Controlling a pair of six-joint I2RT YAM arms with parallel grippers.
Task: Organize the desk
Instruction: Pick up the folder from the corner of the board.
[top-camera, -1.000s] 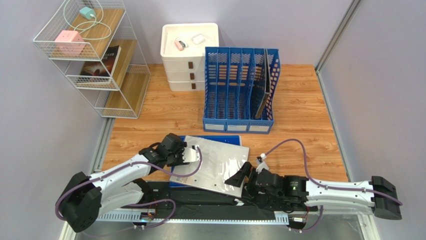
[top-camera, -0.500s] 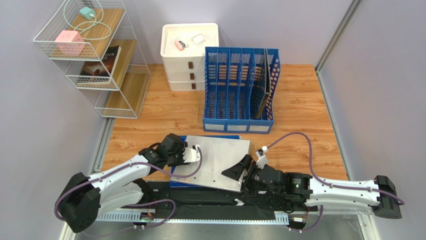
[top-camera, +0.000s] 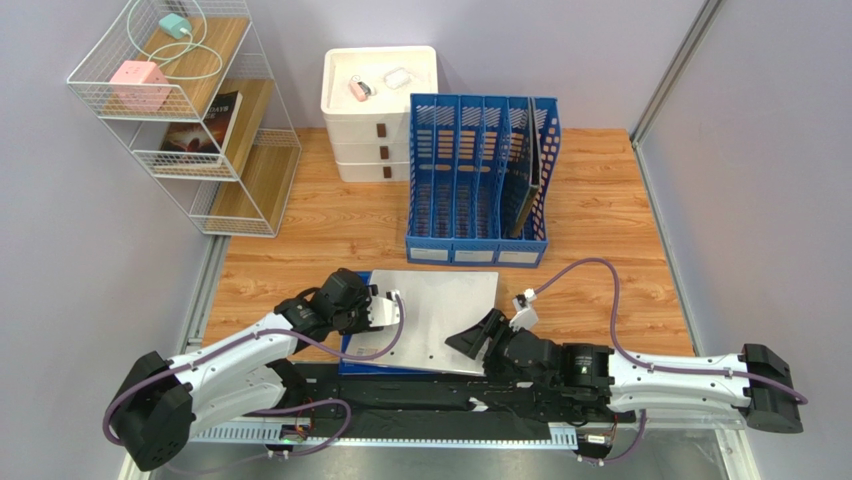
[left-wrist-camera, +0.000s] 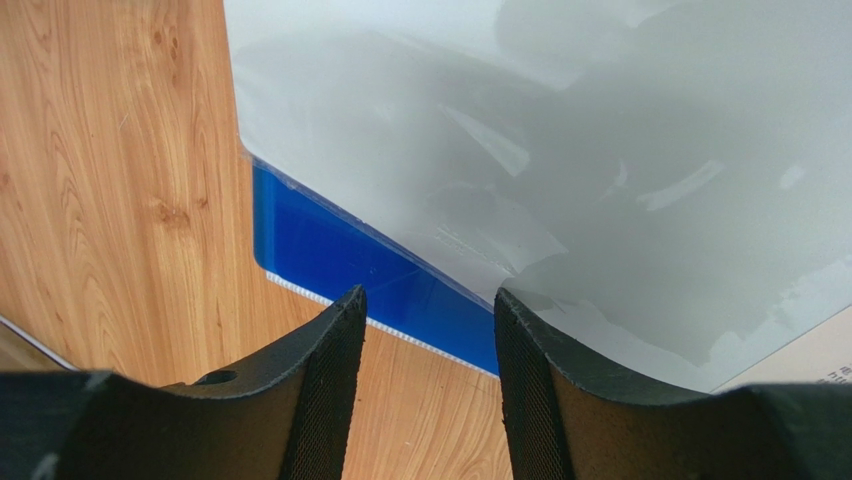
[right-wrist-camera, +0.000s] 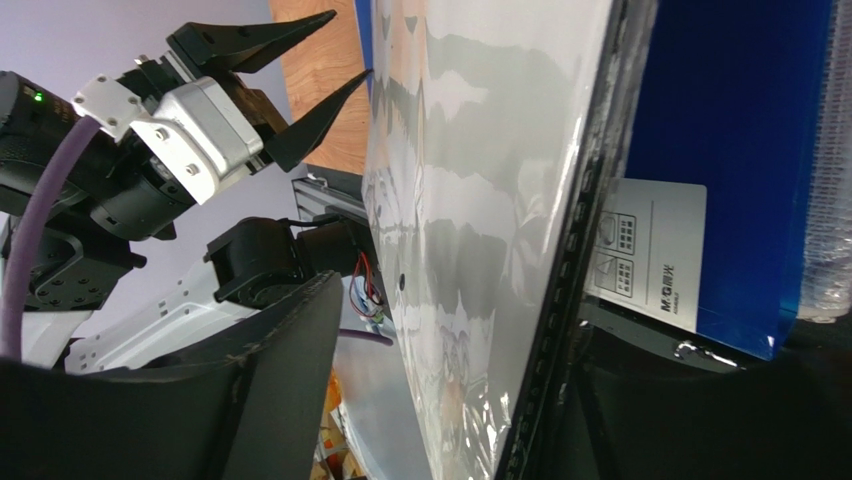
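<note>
A silver plastic-wrapped book (top-camera: 440, 310) lies askew on a blue folder (top-camera: 358, 362) at the near edge of the desk (top-camera: 600, 210). My left gripper (top-camera: 378, 303) stands open at the book's left edge. In the left wrist view its fingertips (left-wrist-camera: 345, 300) hover over the blue folder (left-wrist-camera: 330, 250) with nothing between them. My right gripper (top-camera: 478, 345) straddles the book's near right corner. In the right wrist view the book (right-wrist-camera: 480, 150) stands between the open jaws, its dark spine against one finger and a gap before the other.
A blue file rack (top-camera: 480, 180) with a book in its right slot stands mid-desk. Behind it sits a white drawer unit (top-camera: 375, 110), and a white wire shelf (top-camera: 190, 110) is at the back left. A white label (right-wrist-camera: 650, 255) marks the folder.
My right gripper has risen over the book's near right corner, and its jaws have narrowed. The book has turned a little. The left gripper has hardly moved.
</note>
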